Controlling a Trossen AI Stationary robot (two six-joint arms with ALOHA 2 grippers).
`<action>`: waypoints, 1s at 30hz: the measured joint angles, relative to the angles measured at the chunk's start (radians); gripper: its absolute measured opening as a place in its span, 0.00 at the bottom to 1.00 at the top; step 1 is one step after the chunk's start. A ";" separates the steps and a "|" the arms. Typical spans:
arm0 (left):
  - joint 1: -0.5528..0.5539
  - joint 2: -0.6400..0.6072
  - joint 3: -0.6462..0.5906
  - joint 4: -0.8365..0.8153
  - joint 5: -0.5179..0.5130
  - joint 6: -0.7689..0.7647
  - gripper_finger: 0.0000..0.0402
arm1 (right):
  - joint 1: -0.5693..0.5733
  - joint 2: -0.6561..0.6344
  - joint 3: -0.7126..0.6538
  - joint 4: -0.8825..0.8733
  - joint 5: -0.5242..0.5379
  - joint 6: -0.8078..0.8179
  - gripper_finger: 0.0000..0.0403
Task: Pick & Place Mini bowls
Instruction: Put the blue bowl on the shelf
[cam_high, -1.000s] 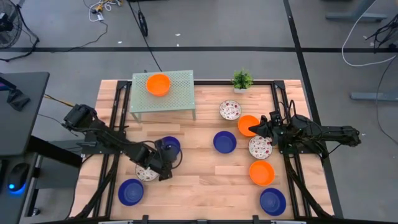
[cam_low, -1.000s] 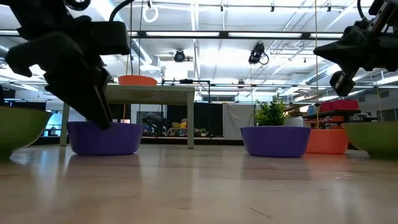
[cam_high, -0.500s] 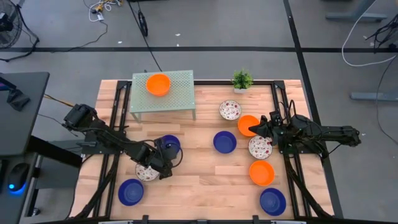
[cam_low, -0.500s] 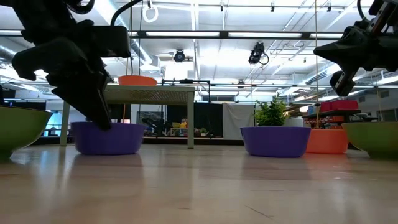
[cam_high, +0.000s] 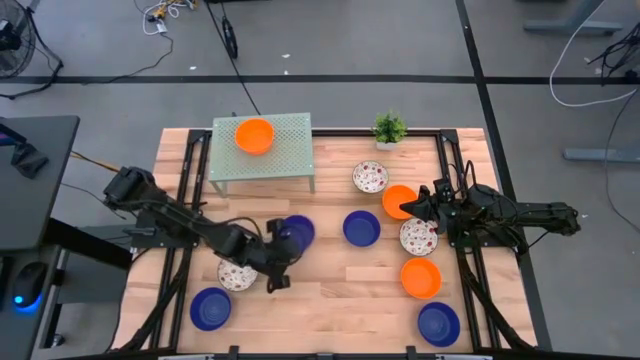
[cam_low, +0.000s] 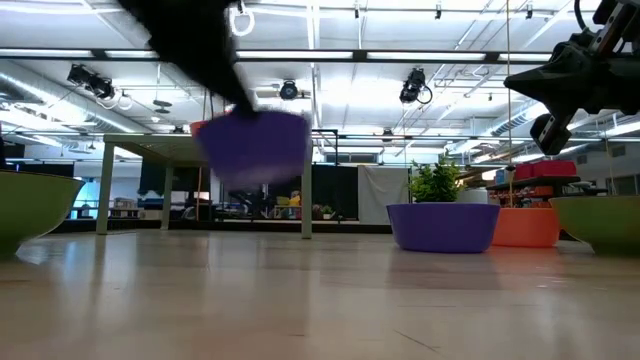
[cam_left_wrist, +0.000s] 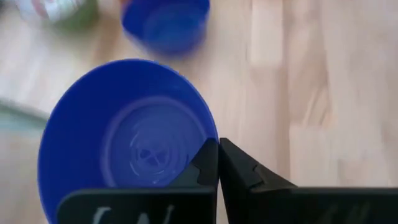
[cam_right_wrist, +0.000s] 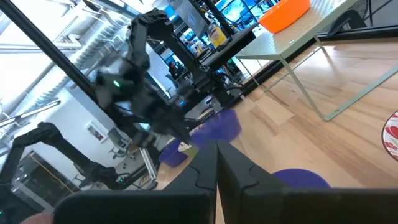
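My left gripper (cam_high: 284, 244) is shut on a solid blue mini bowl (cam_high: 297, 231) and carries it above the middle of the table. The low view shows this bowl (cam_low: 252, 146) in the air. My right gripper (cam_high: 408, 208) is shut and hovers over an orange bowl (cam_high: 397, 198) at the table's right side; its fingers (cam_right_wrist: 217, 158) hold nothing. Another orange bowl (cam_high: 254, 134) rests on the green mesh stand (cam_high: 290, 150). Further bowls sit on the table: blue (cam_high: 361, 228), speckled (cam_high: 370, 177) and speckled (cam_high: 418, 237). My left gripper pinches the blue bowl's rim (cam_left_wrist: 208, 140) on the side nearest the wrist, one finger inside the bowl and one outside. The bowl is lifted clear of the table, opening upward and slightly tilted.
More bowls stand near the front: orange (cam_high: 421, 278), blue (cam_high: 438, 323), blue (cam_high: 210, 308), and a speckled one (cam_high: 236, 275) partly under my left arm. A small potted plant (cam_high: 389, 128) stands at the far edge. Bare wood lies in the near middle (cam_high: 330, 300).
My left gripper has risen and moved toward the table's right, taking the blue bowl with it. The bowl stood on the table a second ago and now hangs clear above it. My right arm has kept still.
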 joint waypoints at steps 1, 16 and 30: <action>0.015 0.000 0.038 -0.021 0.001 0.033 0.01 | 0.000 0.000 0.000 0.000 0.000 0.000 0.02; 0.483 -0.002 0.400 -0.344 0.161 0.390 0.01 | 0.000 0.000 0.000 0.000 0.000 0.000 0.02; 0.774 0.003 0.403 -0.338 0.302 0.417 0.03 | 0.000 0.000 0.000 0.000 0.000 0.000 0.02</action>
